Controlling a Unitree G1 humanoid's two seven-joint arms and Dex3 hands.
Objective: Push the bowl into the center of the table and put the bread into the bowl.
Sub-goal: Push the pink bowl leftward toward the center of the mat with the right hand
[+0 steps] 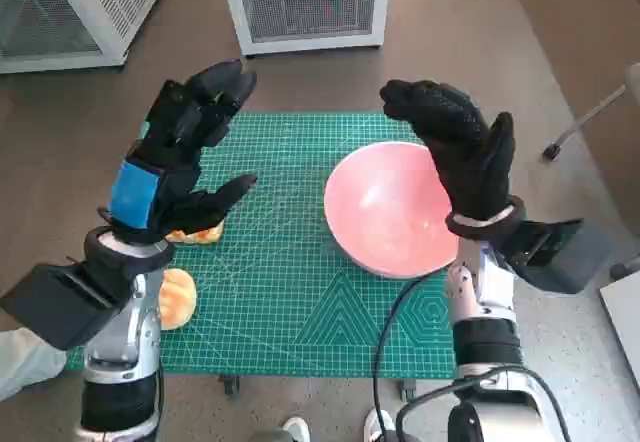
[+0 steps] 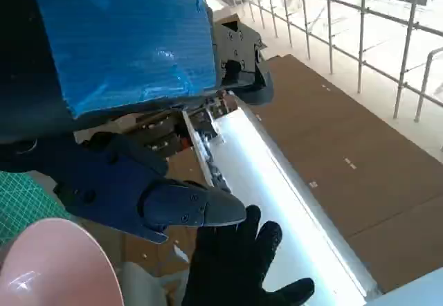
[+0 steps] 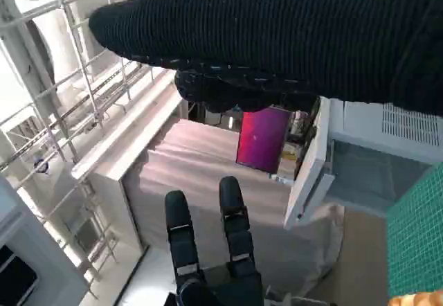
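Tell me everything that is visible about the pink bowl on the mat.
The pink bowl is round, smooth and glossy, seemingly plastic, and it looks empty. It stands upright, mouth up, on the green cutting mat, toward the robot's right of the middle. The right hand, gloved in black, overlaps its right rim from above without touching it. The left wrist view shows part of the rim. A black cable passes by its near edge.

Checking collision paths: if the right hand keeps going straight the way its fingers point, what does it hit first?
Probably nothing: the right hand hangs above the pink bowl, fingers aimed up and away over the green mat.
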